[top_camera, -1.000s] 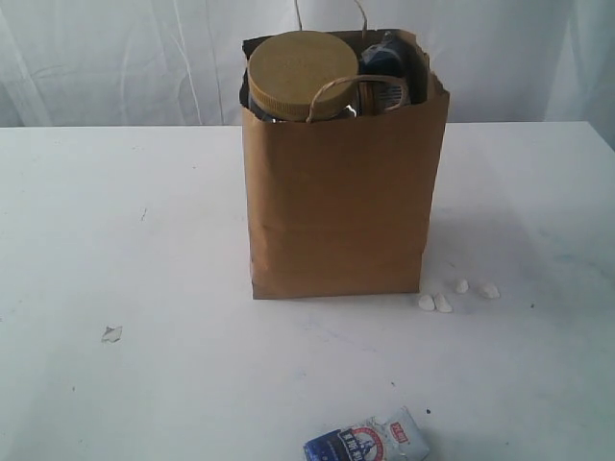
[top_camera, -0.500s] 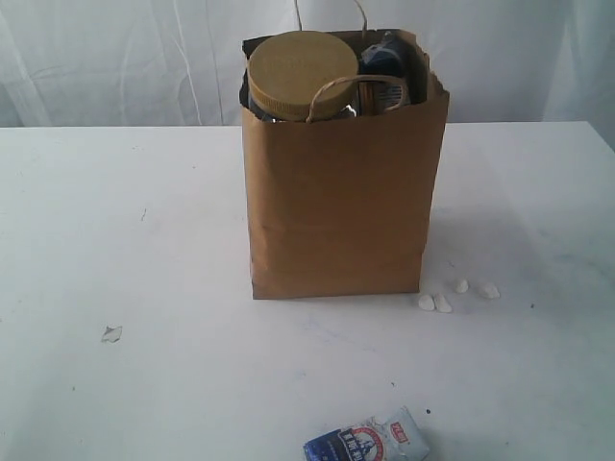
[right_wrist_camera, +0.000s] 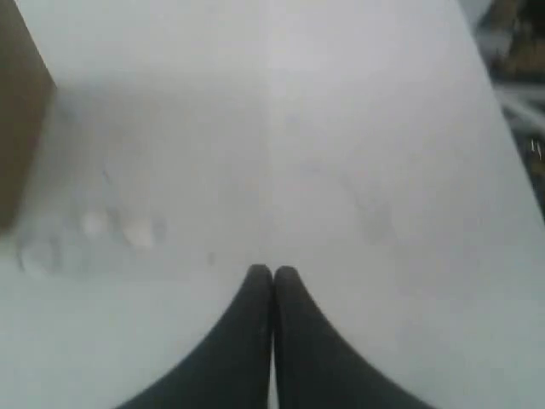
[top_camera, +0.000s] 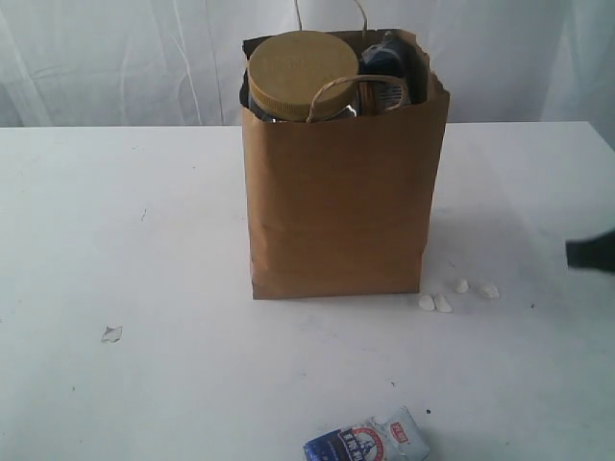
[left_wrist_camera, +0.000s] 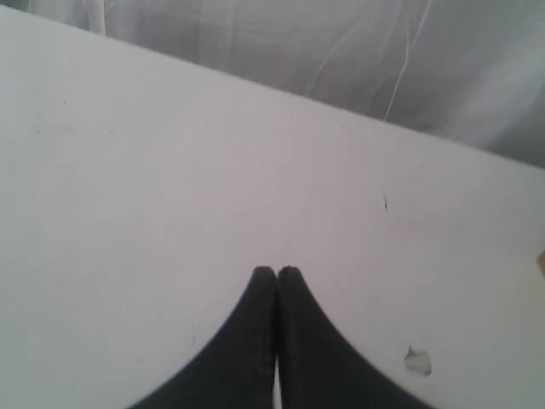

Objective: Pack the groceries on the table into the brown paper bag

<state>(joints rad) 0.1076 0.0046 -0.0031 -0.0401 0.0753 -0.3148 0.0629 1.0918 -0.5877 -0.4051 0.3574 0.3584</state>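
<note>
The brown paper bag (top_camera: 341,202) stands upright mid-table on the white table (top_camera: 144,384). A clear jar with a tan lid (top_camera: 302,69) and a dark packet (top_camera: 389,72) stick out of its top. A small blue-white packet (top_camera: 370,442) lies on the table at the near edge of the exterior view. My right gripper (top_camera: 588,254) shows as a dark tip at the far right edge, right of the bag; in its wrist view it (right_wrist_camera: 272,274) is shut and empty above the bare table, with the bag's corner (right_wrist_camera: 21,128) at the side. My left gripper (left_wrist_camera: 277,274) is shut and empty over the table.
Several tiny white pebble-like bits (top_camera: 456,294) lie by the bag's right front corner, blurred in the right wrist view (right_wrist_camera: 119,228). A small pale scrap (top_camera: 111,333) lies on the left part of the table, also a scrap (left_wrist_camera: 416,361) near my left gripper. White curtains hang behind.
My right gripper's tip has come into the exterior view at the right edge. The bag and the blue-white packet have not moved.
</note>
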